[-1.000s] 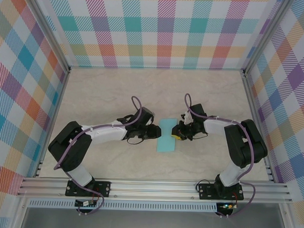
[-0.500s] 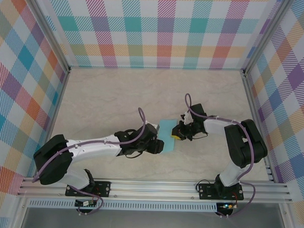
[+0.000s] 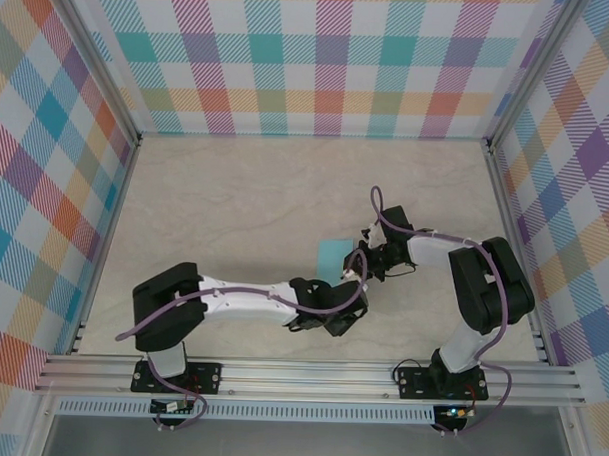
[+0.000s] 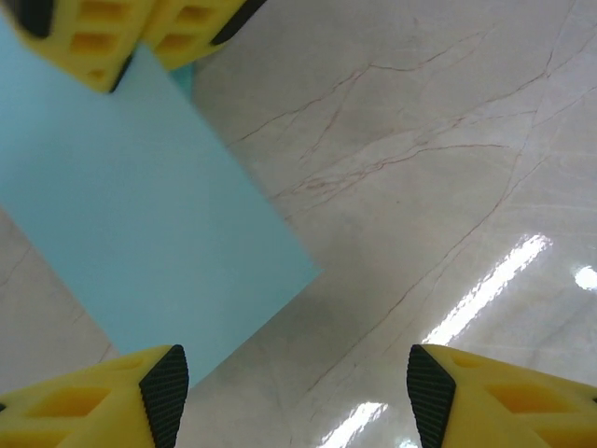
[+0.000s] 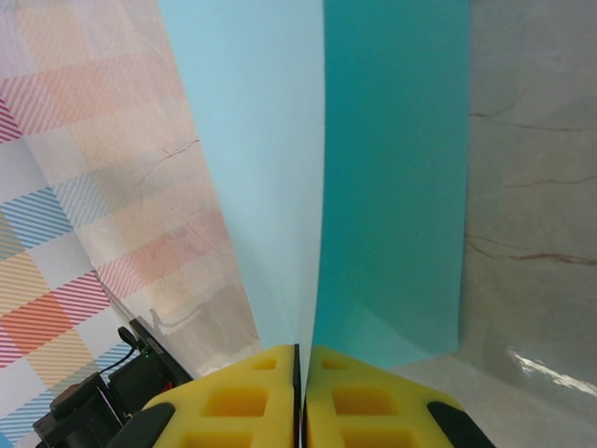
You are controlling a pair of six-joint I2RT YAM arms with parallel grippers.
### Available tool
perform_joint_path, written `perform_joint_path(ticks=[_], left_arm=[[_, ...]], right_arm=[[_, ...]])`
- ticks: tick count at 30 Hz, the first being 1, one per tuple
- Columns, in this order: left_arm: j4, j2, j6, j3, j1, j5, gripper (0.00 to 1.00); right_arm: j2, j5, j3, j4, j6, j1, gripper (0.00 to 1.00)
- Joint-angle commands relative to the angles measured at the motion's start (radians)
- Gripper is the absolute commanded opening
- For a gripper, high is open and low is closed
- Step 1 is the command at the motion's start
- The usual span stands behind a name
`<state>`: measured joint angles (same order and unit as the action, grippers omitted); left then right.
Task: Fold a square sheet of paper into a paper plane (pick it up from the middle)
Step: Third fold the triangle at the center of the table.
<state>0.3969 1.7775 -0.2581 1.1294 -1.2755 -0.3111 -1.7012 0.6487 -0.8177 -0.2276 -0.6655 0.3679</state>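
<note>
We note the beige marbled worktop (image 3: 236, 186). Mid-worktop, toward the near edge, the light cyan paper plane (image 3: 331, 255) is partly hidden under the left arm (image 3: 252, 296). The right gripper (image 5: 300, 355) pinches its edge with yellow fingers pressed together. The left gripper (image 4: 297, 397) is spread at its corner, gripping nothing.

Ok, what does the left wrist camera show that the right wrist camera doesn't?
Left wrist view: the left gripper with its fingers spread wide above a flat corner of the paper, and the right gripper seen from outside, at the sheet's far edge.
Right wrist view: the right gripper's own fingers pressed together on the paper, a paler face beside a darker teal one, and a plaid pattern at the left.
Both: the cyan paper, the right gripper and the marble table.
</note>
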Motion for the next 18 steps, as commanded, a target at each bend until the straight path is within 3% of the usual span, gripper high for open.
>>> perform_joint_path(ticks=[1, 10, 12, 15, 18], left_arm=[[0.098, 0.065, 0.064, 0.065, -0.037, -0.137, 0.66], [0.078, 0.059, 0.04, 0.06, -0.041, -0.241, 0.63], [0.067, 0.049, 0.04, 0.048, -0.041, -0.246, 0.56], [0.053, 0.031, 0.039, 0.037, -0.036, -0.234, 0.36], [0.032, 0.009, 0.034, 0.021, -0.023, -0.219, 0.23]], right_arm=[[-0.014, 0.019, -0.028, -0.027, 0.003, -0.003, 0.1], [-0.013, 0.008, -0.028, -0.049, 0.018, -0.003, 0.11], [-0.012, 0.005, -0.028, -0.054, 0.023, -0.004, 0.11], [-0.009, 0.0, -0.024, -0.059, 0.027, -0.003, 0.12], [-0.006, -0.005, -0.02, -0.061, 0.032, -0.003, 0.12]])
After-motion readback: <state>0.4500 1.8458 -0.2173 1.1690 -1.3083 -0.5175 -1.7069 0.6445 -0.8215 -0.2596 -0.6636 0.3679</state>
